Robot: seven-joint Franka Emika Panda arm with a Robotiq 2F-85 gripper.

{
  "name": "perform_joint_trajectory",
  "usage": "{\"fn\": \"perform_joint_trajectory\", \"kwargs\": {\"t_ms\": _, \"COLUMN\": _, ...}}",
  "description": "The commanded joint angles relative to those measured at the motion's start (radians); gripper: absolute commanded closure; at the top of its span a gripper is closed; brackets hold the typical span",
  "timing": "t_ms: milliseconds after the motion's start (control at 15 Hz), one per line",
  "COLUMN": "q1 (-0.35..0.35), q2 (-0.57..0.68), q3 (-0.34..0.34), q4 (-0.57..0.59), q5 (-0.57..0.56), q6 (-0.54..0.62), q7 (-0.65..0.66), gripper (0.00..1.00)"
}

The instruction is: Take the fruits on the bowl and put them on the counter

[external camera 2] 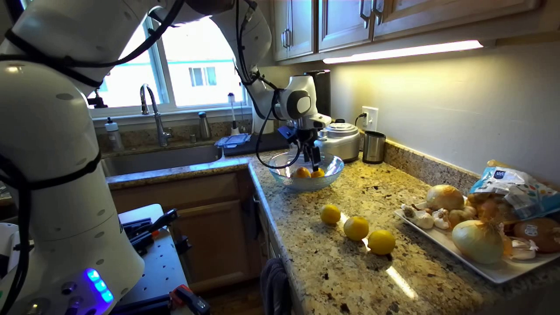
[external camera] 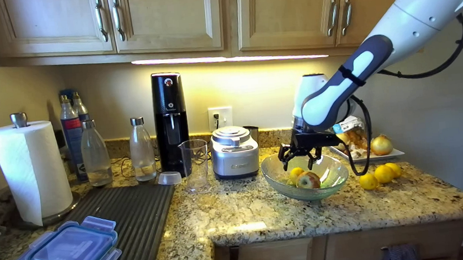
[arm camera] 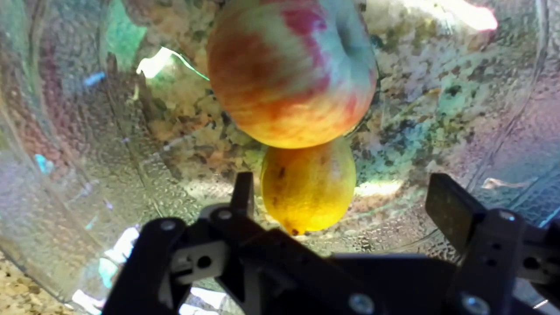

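Observation:
The glass bowl [external camera: 329, 190] stands on the granite counter [external camera: 239, 217]; it also shows in an exterior view [external camera 2: 284, 180]. A yellow fruit [arm camera: 308, 188] lies in the bowl, touching a red-yellow apple [arm camera: 293, 74] in the wrist view. Three more yellow fruits [external camera 2: 330, 214] [external camera 2: 356, 228] [external camera 2: 381, 242] lie in a row on the counter. My gripper [external camera: 298, 167] points down into the bowl, above the fruit. In the wrist view my gripper [arm camera: 340, 186] is open, its fingers apart and empty. The yellow fruit sits closer to the left finger.
A white plate [external camera 2: 494, 276] with onions and garlic is on the counter, with a bag [external camera 2: 512, 188] behind. A silver food processor [external camera: 236, 157] and clear jug [external camera: 196, 166] stand beside the bowl. The arm's cable [external camera: 368, 134] hangs near the bowl rim.

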Motion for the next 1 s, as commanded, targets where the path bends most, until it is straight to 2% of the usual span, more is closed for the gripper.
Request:
{"fn": "perform_joint_trajectory", "kwargs": {"t_ms": 0, "q1": -0.031, "q2": 0.034, "q3": 0.017, "q4": 0.021, "q5": 0.062, "q6": 0.05, "q7": -0.102, "gripper": 0.0}}
{"fn": "perform_joint_trajectory", "kwargs": {"t_ms": 333, "q1": -0.053, "q2": 0.086, "q3": 0.028, "q4": 0.069, "q5": 0.134, "q6": 0.026, "q7": -0.182, "gripper": 0.0}}
{"fn": "perform_joint_trajectory", "kwargs": {"t_ms": 600, "q1": -0.05, "q2": 0.121, "q3": 0.026, "q4": 0.091, "q5": 0.148, "q6": 0.029, "q7": -0.219, "gripper": 0.0}}
{"fn": "perform_joint_trajectory", "kwargs": {"t_ms": 667, "q1": -0.049, "q2": 0.122, "q3": 0.025, "q4": 0.092, "q5": 0.147, "q6": 0.032, "q7": -0.226, "gripper": 0.04}}
{"fn": "perform_joint_trajectory", "kwargs": {"t_ms": 733, "q1": -0.044, "q2": 0.122, "q3": 0.019, "q4": 0.091, "q5": 0.143, "q6": 0.036, "q7": -0.226, "gripper": 0.18}}
{"fn": "perform_joint_trajectory", "kwargs": {"t_ms": 933, "q1": -0.038, "q2": 0.115, "q3": 0.01, "q4": 0.085, "q5": 0.137, "q6": 0.041, "q7": -0.224, "gripper": 0.38}}
